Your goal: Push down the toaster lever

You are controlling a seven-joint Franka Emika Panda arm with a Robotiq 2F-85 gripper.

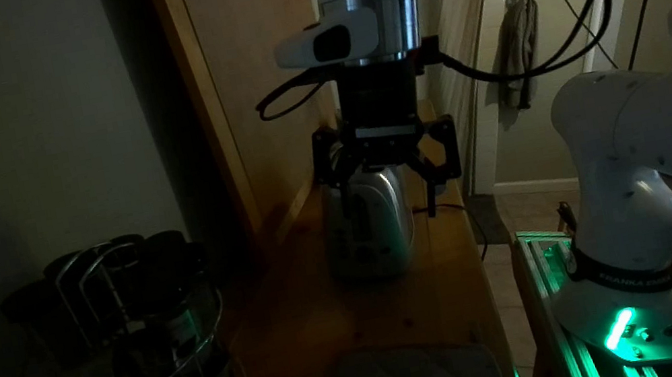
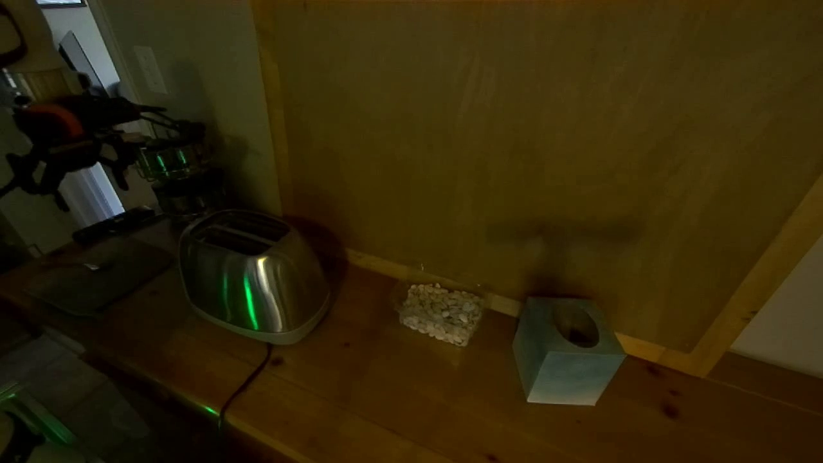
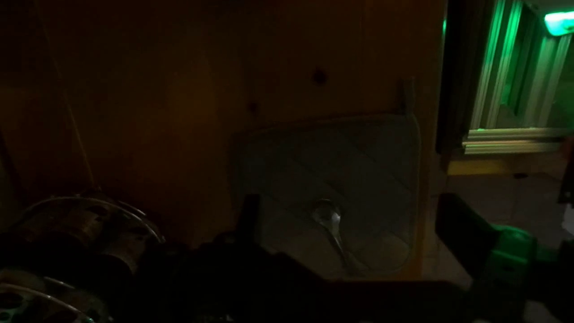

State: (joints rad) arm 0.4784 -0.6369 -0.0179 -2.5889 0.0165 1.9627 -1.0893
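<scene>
The angular black pincer (image 1: 389, 207) gapes, clear of the rounded, gleaming metal toaster (image 2: 256, 278).

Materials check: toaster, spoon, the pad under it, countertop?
Toaster: silver metal, probably brushed steel, going by stretched highlights down its side; its pale base looks matte, perhaps plastic.
Spoon: glossy, likely metal given the bright glints, though dim light leaves plastic possible.
Pad: quilted fabric, judging by diagonal seams and a corner loop.
Countertop: wood, by its dark knots; finish too dim to tell.
</scene>
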